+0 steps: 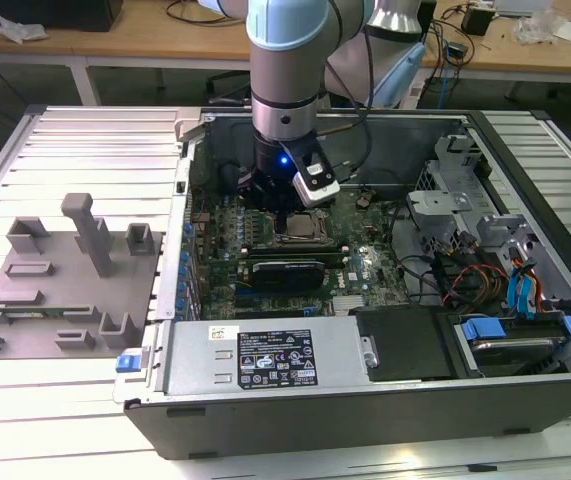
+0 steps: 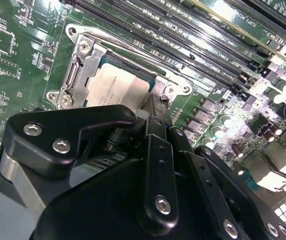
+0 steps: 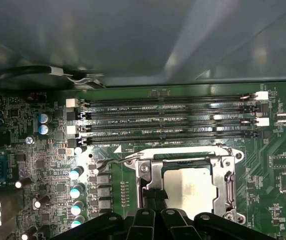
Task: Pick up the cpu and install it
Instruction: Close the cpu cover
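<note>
The cpu (image 1: 301, 229) (image 2: 115, 87) (image 3: 190, 190), a flat silvery square, lies in the metal-framed socket (image 3: 229, 186) (image 2: 76, 75) on the green motherboard inside the open computer case. My gripper (image 1: 283, 208) (image 2: 158, 107) (image 3: 154, 198) hangs straight down over the socket. Its black fingers stand close together at one edge of the cpu, beside it rather than around it. The socket's load plate looks shut down over the cpu, and its thin wire lever (image 3: 113, 163) lies along the socket. The gripper's black links hide the near side of the socket in both wrist views.
Memory slots (image 3: 168, 120) run along one side of the socket. A black card (image 1: 285, 272) sits on the board near it. The power supply (image 1: 265, 355) and drive bays (image 1: 510, 290) line the case. Grey fixture blocks (image 1: 65, 270) stand at the exterior view's left.
</note>
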Robot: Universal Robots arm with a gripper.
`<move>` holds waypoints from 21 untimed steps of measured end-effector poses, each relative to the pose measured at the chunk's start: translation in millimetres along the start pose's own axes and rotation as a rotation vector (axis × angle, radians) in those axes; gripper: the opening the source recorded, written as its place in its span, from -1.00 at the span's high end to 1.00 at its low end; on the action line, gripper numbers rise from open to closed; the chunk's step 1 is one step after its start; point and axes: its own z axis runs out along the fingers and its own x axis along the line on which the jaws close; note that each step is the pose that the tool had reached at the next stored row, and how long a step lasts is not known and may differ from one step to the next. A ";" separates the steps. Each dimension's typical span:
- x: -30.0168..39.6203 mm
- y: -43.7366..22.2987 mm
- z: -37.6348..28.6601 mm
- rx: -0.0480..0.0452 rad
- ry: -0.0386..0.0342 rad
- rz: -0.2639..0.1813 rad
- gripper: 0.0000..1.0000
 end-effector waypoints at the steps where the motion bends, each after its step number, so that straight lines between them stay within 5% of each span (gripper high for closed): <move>1: 0.1 0.1 0.6 -0.0005 -0.0003 0.000 0.79; 17: 0.6 -0.1 3.3 0.0003 0.0002 0.000 0.79; 21: 0.5 0.0 -0.2 -0.0001 0.0000 0.000 0.79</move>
